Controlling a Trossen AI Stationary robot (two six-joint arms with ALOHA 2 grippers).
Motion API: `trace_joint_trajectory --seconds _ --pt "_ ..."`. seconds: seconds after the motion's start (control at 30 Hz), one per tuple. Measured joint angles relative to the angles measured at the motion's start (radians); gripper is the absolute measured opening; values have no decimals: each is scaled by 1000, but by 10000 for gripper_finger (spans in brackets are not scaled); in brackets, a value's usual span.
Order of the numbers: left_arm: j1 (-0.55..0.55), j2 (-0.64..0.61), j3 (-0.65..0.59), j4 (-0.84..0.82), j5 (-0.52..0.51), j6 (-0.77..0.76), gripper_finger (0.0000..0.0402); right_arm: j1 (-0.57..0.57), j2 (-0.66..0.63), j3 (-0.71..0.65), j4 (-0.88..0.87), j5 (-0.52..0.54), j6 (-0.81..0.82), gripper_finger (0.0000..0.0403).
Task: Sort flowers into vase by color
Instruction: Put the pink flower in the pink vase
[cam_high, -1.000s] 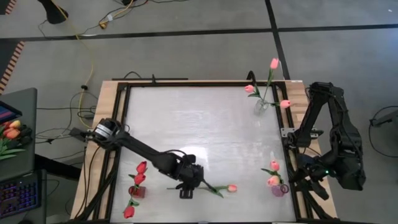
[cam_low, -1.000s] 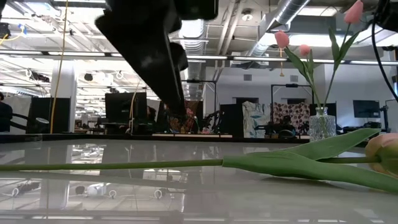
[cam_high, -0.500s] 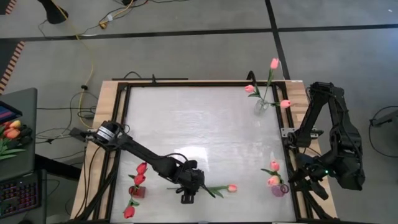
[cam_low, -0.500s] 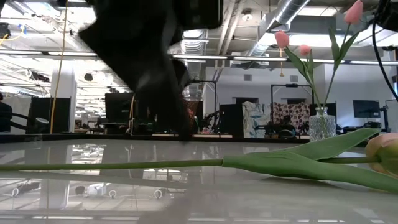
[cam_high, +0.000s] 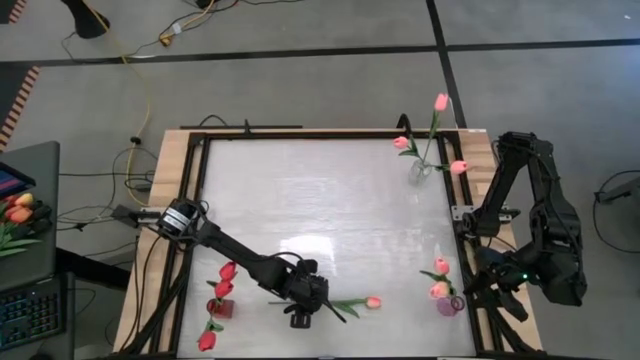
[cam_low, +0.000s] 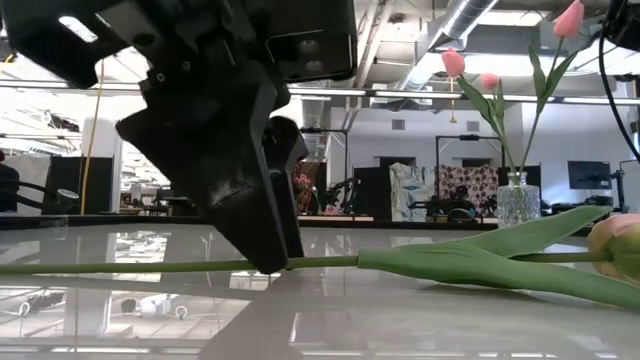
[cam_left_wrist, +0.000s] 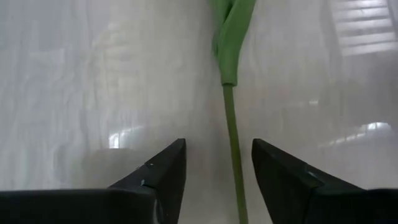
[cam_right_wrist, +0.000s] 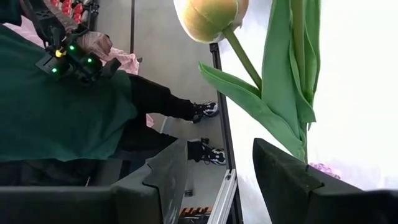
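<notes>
One loose tulip (cam_high: 352, 304) lies flat on the desk (cam_high: 320, 200), its stem running between my left pincer (cam_left_wrist: 214, 171) fingers, which straddle it open without clamping. My right pincer (cam_right_wrist: 214, 168) waits, open and empty, beside a vased tulip (cam_right_wrist: 211, 17).

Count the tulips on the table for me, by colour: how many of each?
Red tulips, front-left vase: 3
Pink tulips, back-right vase: 3
Pale salmon-pink tulips, front-right vase: 2
Pale salmon-pink tulip lying flat, stem between the left gripper fingers: 1
Total: 9
</notes>
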Motion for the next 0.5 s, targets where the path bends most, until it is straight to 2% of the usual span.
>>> trace_joint_trajectory --seconds 0.23,0.5 --pt "0 13 -6 4 43 13 118 0 0 0 0 0 2 207" --pt "0 15 3 -16 44 53 53 0 0 0 0 1 2 207"
